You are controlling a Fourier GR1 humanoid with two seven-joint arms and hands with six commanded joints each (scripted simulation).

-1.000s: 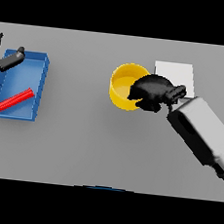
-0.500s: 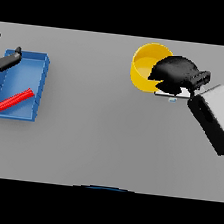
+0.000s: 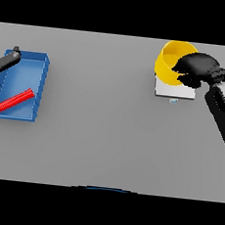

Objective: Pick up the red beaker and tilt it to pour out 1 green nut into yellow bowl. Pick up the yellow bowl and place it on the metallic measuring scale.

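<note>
Over at the surface's left edge: left hand (image 3: 6, 60) idle above the blue tray's (image 3: 38, 92) far corner, mostly cut off, fingers impossible to read. Inside the tray, lying slantwise, the red beaker (image 3: 14, 100), apparently finished with. Far right corner now: right hand (image 3: 197, 68) clamped on the yellow bowl (image 3: 171, 61) by its rim, holding it tilted over the metallic measuring scale (image 3: 174, 89), presumably lining up to set it down. Whether touching the scale, unclear. Green nut hidden or too small to spot.
</note>
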